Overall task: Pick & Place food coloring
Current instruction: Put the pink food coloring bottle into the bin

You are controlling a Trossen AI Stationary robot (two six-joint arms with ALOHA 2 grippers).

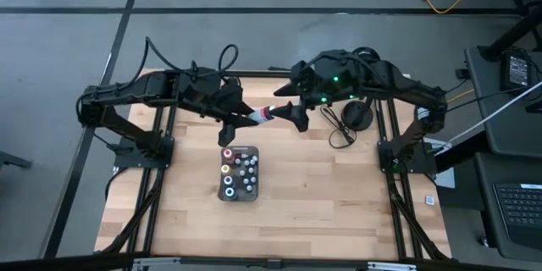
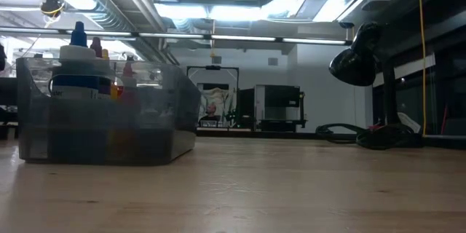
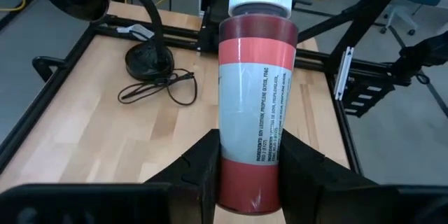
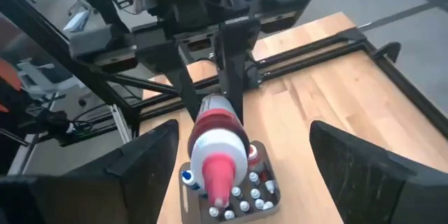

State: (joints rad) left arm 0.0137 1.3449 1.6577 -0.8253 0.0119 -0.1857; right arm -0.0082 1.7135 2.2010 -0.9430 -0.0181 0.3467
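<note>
Pale wooden worktop (image 1: 322,186), grey floor around. Above the tray (image 1: 240,174), left jaws (image 1: 246,118) clench a red, white-capped bottle (image 1: 262,115); right jaws (image 1: 292,112) gape.

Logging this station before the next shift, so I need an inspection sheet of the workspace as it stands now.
Surface: wooden table, bare toward the near edge.
Job's things: one red-banded bottle held in the air between both arms; other bottles stand in the dark tray.
Clutter: black desk lamp on the table's far right.
Grippers: left gripper shut on the bottle's base; right gripper open, its fingers either side of the capped end, not touching.
Cables: lamp cord looped on the table; yellow cable on the floor.
Surroundings: keyboard on a side desk.
</note>
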